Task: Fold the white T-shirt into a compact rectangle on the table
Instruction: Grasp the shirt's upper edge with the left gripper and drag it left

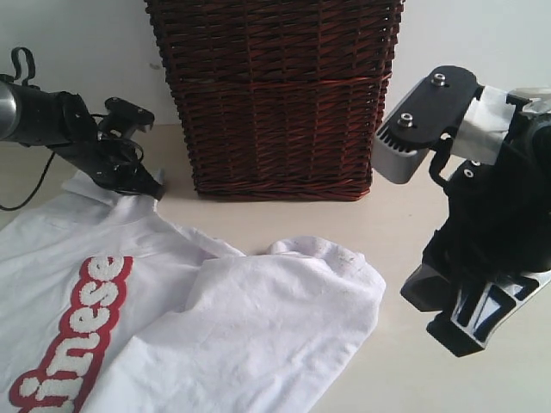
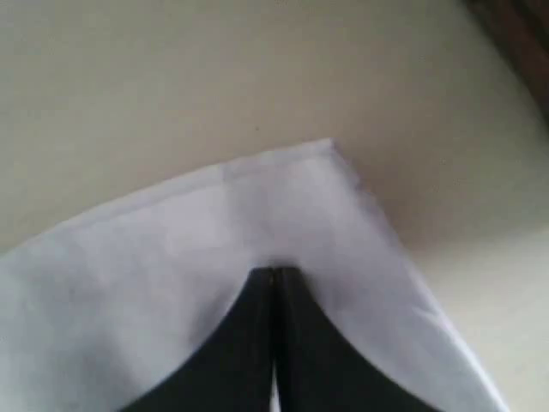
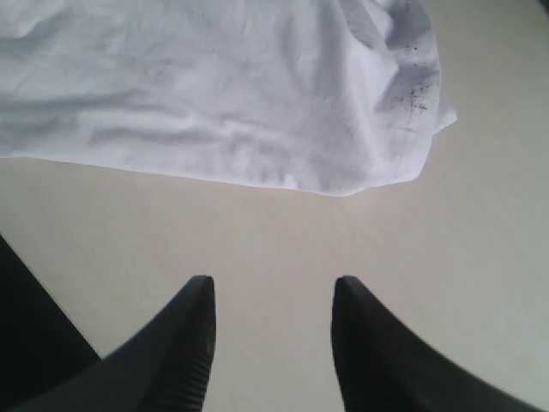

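We find the white short-sleeved cotton T-shirt [image 1: 258, 327] lying rumpled on the pale beige table [image 1: 405, 224]. The left gripper [image 2: 274, 273] clamps its corner; the right gripper [image 3: 270, 292] stands apart, empty. A shallow pinch may slip when pulled.

Rumpled white cotton T-shirt [image 1: 258, 327] (red-outlined fuzzy lettering), 1 side folded inward, lying on smooth pale beige tabletop [image 1: 383, 215].
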Robot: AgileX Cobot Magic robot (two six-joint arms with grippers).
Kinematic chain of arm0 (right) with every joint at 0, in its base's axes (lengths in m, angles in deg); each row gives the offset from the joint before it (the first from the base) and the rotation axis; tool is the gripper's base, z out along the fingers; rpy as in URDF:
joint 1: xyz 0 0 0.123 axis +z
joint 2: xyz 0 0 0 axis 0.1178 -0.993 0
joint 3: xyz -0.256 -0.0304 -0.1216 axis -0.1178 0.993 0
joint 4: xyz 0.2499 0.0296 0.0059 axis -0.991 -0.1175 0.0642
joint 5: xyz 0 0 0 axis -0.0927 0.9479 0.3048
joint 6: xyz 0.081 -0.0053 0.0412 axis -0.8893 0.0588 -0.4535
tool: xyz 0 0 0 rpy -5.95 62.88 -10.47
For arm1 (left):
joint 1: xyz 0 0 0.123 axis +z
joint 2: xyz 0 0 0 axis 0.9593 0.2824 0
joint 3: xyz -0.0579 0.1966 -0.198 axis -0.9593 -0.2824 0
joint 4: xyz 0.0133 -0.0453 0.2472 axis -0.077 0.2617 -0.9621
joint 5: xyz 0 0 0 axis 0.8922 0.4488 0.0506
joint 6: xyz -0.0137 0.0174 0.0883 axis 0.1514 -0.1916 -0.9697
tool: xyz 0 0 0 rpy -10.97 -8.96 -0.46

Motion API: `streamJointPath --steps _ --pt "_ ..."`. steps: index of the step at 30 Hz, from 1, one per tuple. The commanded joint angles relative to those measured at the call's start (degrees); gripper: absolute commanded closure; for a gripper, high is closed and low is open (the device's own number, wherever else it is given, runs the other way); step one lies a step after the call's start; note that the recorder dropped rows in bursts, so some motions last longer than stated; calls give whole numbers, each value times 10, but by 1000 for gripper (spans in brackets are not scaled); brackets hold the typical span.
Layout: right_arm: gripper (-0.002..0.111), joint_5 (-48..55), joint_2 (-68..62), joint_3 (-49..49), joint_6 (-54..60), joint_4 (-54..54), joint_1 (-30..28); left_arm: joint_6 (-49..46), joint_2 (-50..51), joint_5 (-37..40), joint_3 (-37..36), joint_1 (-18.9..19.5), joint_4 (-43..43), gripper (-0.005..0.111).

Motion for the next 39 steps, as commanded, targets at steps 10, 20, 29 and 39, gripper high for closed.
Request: streamJointPath --steps 10,20,29,39 --pt "65 7 3 -1 -5 -1 -3 -204 15 76 -1 -40 9 107" --pt "65 7 3 -1 -5 -1 -3 -290 14 104 -1 -46 67 88" --pt "65 7 3 -1 -5 -1 -3 -192 -16 55 -1 -18 68 69" --pt "65 7 3 -1 -5 -1 -3 -111 -70 90 -1 49 98 65"
